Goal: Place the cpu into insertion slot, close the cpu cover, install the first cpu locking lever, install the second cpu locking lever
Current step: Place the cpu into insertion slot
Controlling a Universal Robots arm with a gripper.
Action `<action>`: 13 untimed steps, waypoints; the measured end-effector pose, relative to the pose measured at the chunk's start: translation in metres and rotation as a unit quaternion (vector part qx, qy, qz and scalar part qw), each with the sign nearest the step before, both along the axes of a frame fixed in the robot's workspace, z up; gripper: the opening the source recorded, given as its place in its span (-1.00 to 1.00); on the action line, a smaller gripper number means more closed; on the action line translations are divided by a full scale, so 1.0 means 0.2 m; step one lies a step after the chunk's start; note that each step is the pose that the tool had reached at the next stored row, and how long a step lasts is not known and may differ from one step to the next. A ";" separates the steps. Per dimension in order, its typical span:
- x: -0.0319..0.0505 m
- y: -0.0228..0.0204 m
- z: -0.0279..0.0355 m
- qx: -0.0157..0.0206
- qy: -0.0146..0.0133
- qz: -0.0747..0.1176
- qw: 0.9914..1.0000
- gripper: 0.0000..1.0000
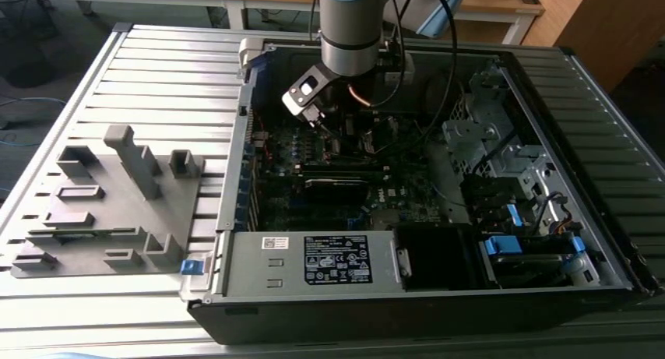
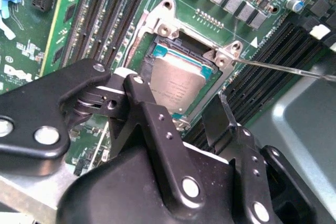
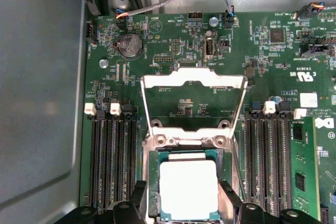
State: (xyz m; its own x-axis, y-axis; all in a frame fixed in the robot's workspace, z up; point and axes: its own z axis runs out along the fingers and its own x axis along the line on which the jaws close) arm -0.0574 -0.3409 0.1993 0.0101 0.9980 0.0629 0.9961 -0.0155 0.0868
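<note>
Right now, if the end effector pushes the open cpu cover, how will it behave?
The cpu cover is a thin metal frame standing open beyond the cpu, so it will probably swing on its hinge rather than slide. It looks light and fairly stiff, though its narrow side rails might flex under an off-centre push.

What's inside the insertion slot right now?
The cpu lies flat in the insertion slot, silver face up, with the cpu cover swung open above it. Whatever lies beneath the cpu is covered.
</note>
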 end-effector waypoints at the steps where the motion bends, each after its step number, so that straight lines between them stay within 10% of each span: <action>1: 0.000 0.000 0.000 0.000 0.000 0.000 1.000 0.29; 13: 0.004 0.002 -0.019 -0.006 0.000 0.000 1.000 0.29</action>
State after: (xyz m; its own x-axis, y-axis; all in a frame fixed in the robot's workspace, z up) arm -0.0566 -0.3404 0.1955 0.0100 0.9986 0.0516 0.9961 -0.0145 0.0869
